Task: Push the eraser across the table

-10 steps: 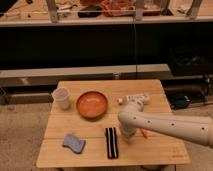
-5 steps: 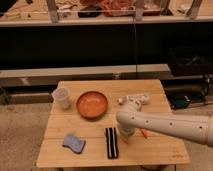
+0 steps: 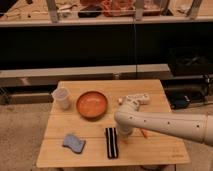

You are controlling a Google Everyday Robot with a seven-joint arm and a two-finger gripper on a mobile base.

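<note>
Fingers closed, empty | gripper (image 3: pixel 123 136) has crept left to just beside eraser (image 3: pixel 112 142), near table (image 3: pixel 165 150) front edge | push about to begin

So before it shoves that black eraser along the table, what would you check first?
1. Eraser lying flat on the table: ok.
2. Gripper beside the eraser, at its right edge: ok, though whether they touch I cannot tell.
3. Jaws shut, so a blunt tip does the pushing: ok.
4. Sponge in the way of a leftward push: not ok, it lies left of the eraser.
5. Orange bowl and cup sit farther back, apart from the eraser: ok.
6. Carrot mostly hidden behind the arm: cannot tell.
</note>
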